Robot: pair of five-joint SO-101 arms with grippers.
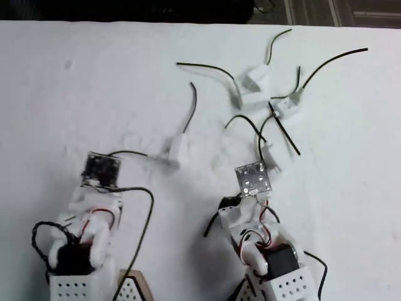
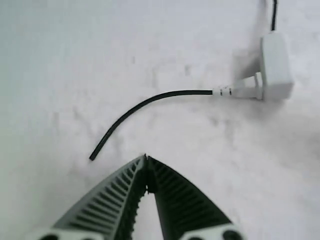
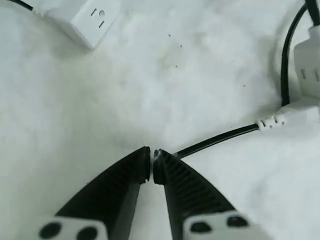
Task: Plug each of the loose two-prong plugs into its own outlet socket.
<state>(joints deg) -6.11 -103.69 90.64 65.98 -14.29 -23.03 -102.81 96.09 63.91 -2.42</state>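
In the left wrist view my left gripper [image 2: 146, 172] is shut and empty just over the white table. Ahead of it a white plug [image 2: 246, 91] on a short black cable [image 2: 145, 104] meets the side of a white outlet socket [image 2: 276, 62]. The high view has that socket [image 1: 177, 149] mid-table. My right gripper [image 3: 151, 164] is also shut and empty. A black cable [image 3: 215, 141] runs from beside its fingertips to a white plug [image 3: 300, 112]. Farther off lies a socket [image 3: 95, 15] with its two slots showing. More sockets and plugs [image 1: 255, 78] [image 1: 289, 106] lie at the back right.
Loose black cables [image 1: 210, 68] [image 1: 332, 59] curl around the back-right cluster. Both arms stand at the near edge, the left arm [image 1: 94, 207] and the right arm [image 1: 254, 219]. The far edge of the table [image 1: 125, 25] meets a dark floor.
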